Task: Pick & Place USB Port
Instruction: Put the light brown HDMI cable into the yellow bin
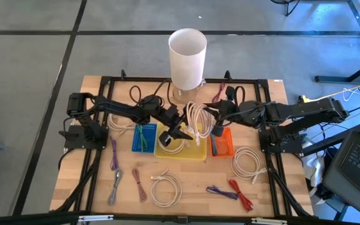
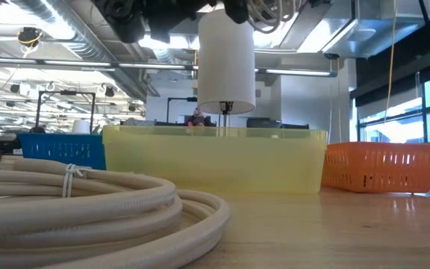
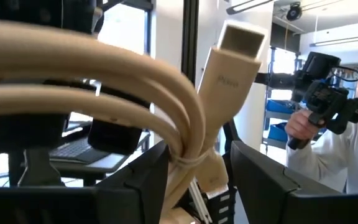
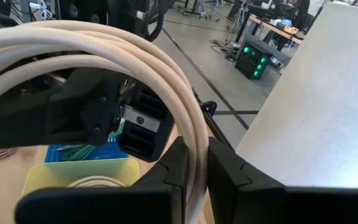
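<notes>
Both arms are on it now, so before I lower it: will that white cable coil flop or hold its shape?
Likely semi-stiff: the coil keeps its loops in mid-air between the left tool and right tool. A tie at the plug seems to bundle it, so it should stay together. Its loose loops may still sag over the yellow bin.

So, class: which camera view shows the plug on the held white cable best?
The left wrist view: the cable's plug stands near the middle, broad side showing. The high view shows only the white cable coil; the right wrist view, its loops; the low view, a sliver.
</notes>
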`<act>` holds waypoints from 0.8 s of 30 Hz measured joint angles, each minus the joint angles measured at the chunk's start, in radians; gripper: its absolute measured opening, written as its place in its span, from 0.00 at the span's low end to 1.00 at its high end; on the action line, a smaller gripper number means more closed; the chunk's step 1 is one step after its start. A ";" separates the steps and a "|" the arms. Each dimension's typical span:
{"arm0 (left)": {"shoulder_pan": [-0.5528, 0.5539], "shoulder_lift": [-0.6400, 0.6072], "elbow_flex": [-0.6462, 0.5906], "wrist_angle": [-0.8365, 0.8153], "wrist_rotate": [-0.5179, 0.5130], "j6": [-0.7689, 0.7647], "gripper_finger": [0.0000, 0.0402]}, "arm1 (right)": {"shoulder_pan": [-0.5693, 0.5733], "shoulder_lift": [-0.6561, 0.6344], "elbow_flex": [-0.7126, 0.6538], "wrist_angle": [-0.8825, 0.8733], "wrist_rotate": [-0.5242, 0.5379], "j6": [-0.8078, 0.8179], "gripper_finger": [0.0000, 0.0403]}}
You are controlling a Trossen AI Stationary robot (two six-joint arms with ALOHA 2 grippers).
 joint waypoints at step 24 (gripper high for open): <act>0.004 0.000 0.012 -0.004 -0.008 0.071 0.10 | 0.000 0.000 0.000 0.000 0.000 -0.013 0.14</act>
